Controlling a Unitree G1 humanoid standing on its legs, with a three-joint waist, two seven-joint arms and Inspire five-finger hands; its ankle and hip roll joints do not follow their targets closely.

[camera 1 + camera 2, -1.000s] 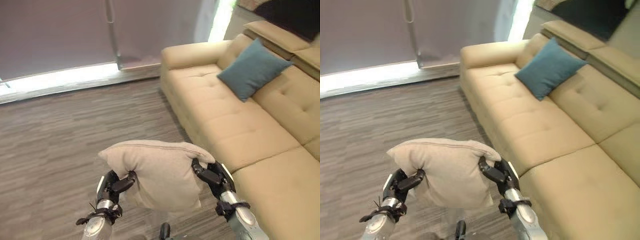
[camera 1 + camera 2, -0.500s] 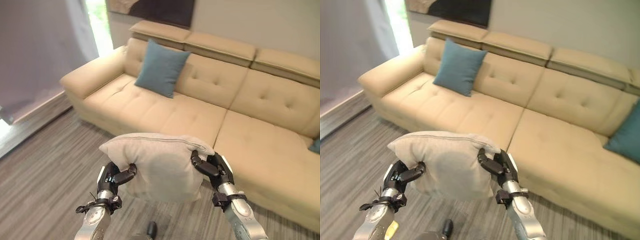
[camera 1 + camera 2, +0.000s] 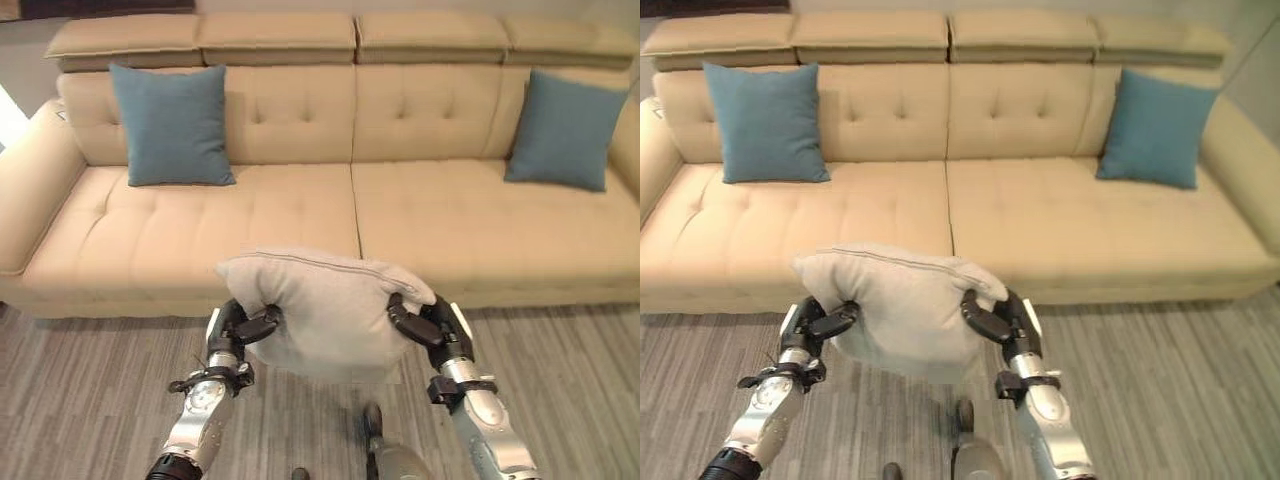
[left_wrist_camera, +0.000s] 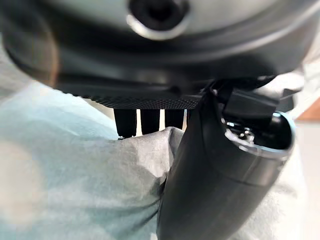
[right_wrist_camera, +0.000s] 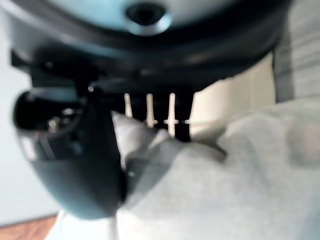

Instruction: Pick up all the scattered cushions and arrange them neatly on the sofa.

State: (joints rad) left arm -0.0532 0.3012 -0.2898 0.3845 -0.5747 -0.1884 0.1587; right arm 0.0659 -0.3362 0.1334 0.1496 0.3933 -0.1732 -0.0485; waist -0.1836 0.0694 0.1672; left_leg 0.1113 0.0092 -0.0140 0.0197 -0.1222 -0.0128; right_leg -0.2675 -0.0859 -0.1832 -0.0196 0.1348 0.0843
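Observation:
I hold a beige cushion (image 3: 325, 305) in the air between both hands, in front of the tan sofa (image 3: 300, 215). My left hand (image 3: 240, 328) pinches its left edge and my right hand (image 3: 428, 328) pinches its right edge. In the left wrist view the thumb (image 4: 210, 165) presses into the cushion cloth (image 4: 75, 185); the right wrist view shows the same grip on the cloth (image 5: 225, 185). One teal cushion (image 3: 170, 125) leans on the sofa back at the left, another teal cushion (image 3: 565, 130) at the right.
The sofa seat between the two teal cushions is bare. Grey wood-grain floor (image 3: 90, 390) lies between me and the sofa front. The sofa's left armrest (image 3: 25, 190) stands at the left edge.
The camera has swung round, so the sofa now faces me squarely and the second teal cushion shows in full. Both hands keep the same hold on the beige cushion.

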